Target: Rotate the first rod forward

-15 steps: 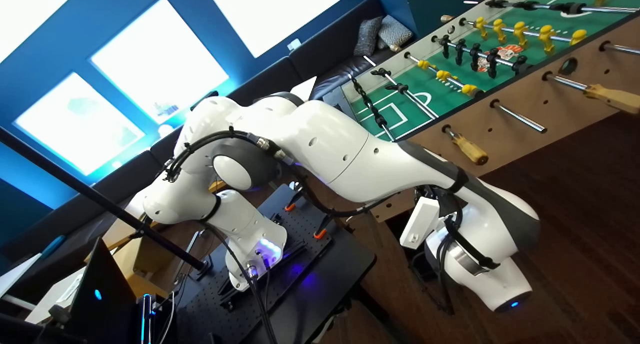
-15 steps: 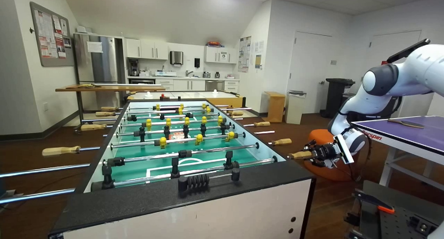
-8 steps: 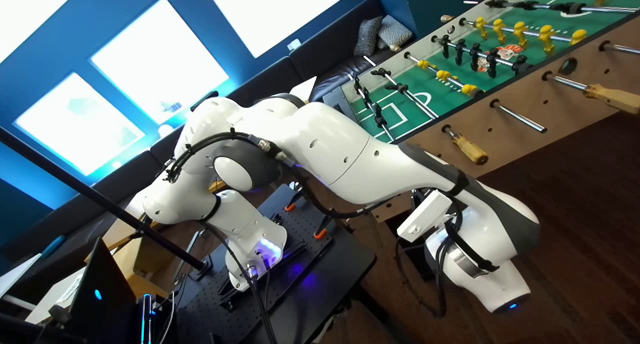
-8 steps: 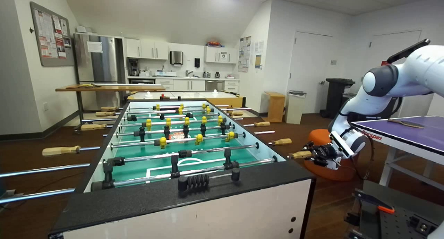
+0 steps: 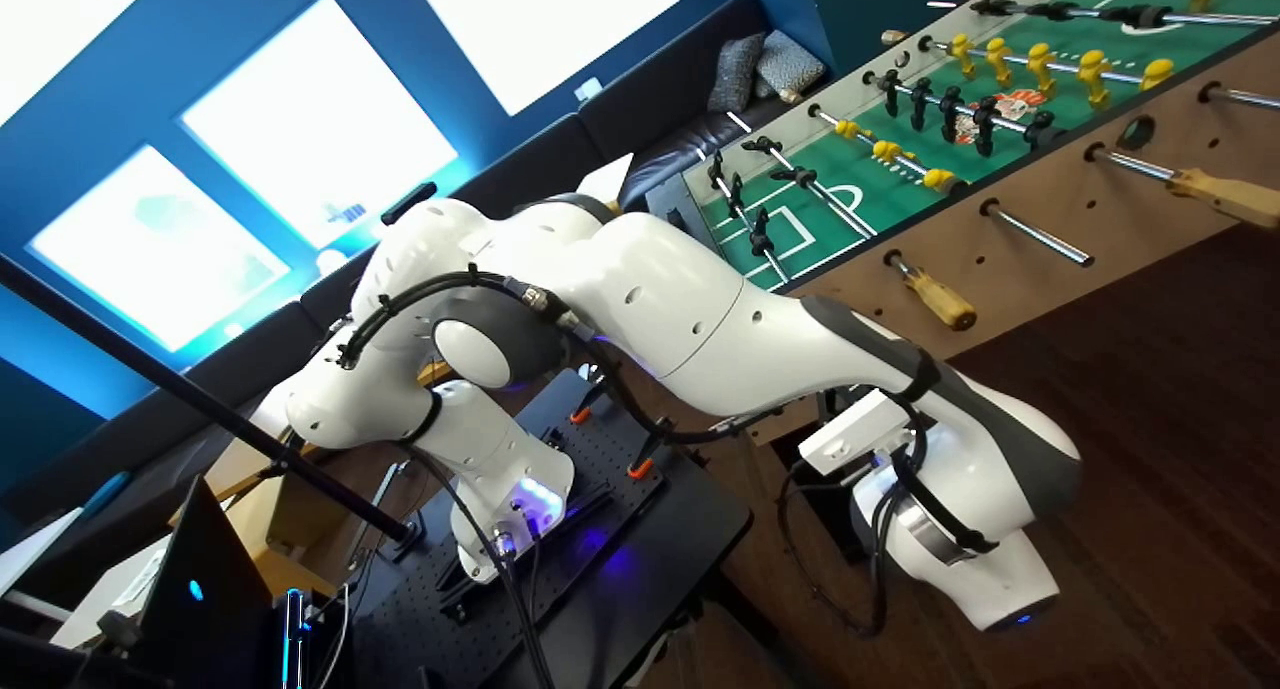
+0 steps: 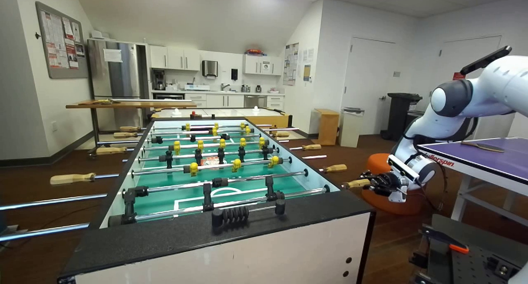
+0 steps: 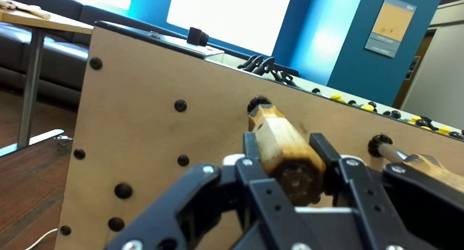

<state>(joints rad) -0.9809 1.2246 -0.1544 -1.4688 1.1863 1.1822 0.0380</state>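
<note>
Gripper (image 7: 285, 144) clamped around wooden handle (image 7: 284, 139); foosball table (image 7: 145, 94) ahead of it, second handle (image 7: 436, 170) to its right, wrist view.

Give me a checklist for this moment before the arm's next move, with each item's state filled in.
1. Jaws shut on the handle of the first rod: ok, it sits between them in the wrist view.
2. Black figures on that rod in sight: ok, sticking up above it in an exterior view.
3. Next handle clear of the jaws: cannot tell, they partly hide it in the wrist view.
4. Wrist cable slack enough for turning: cannot tell, though it hangs in a loop.
5. Rotation complete: cannot tell from this pose.
</note>
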